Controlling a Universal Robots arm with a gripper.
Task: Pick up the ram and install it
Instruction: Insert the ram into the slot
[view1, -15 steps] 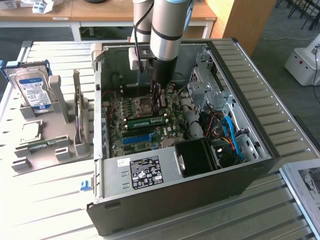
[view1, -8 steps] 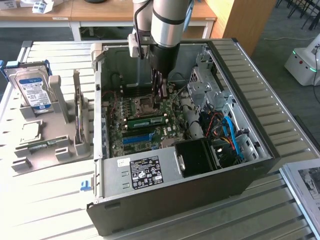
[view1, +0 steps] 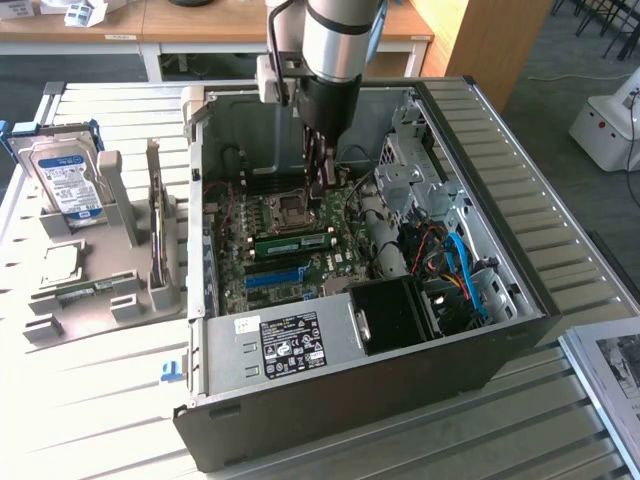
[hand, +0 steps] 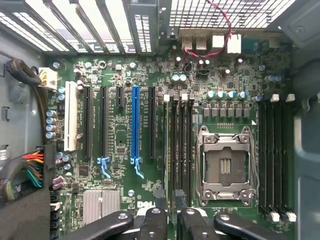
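Note:
The ram (view1: 290, 242) is a narrow green stick standing on edge in a slot on the motherboard (view1: 330, 265), just in front of the CPU socket (view1: 290, 210), inside the open computer case. In the wrist view the ram (hand: 174, 150) is a thin pale green line beside the socket (hand: 225, 165). My gripper (view1: 320, 188) hangs inside the case, slightly above and behind the stick. Its fingers stand close together with nothing between them, and in the wrist view the gripper (hand: 170, 200) sits over one end of the slots.
The case walls (view1: 480, 180) close in around the arm. A silver-grey power supply (view1: 290, 345), a drive cage (view1: 410, 165) and blue cables (view1: 465, 275) crowd the case. A grey stand (view1: 110, 250) on the exterior view's left holds a hard drive (view1: 65, 180) and another green stick (view1: 85, 291).

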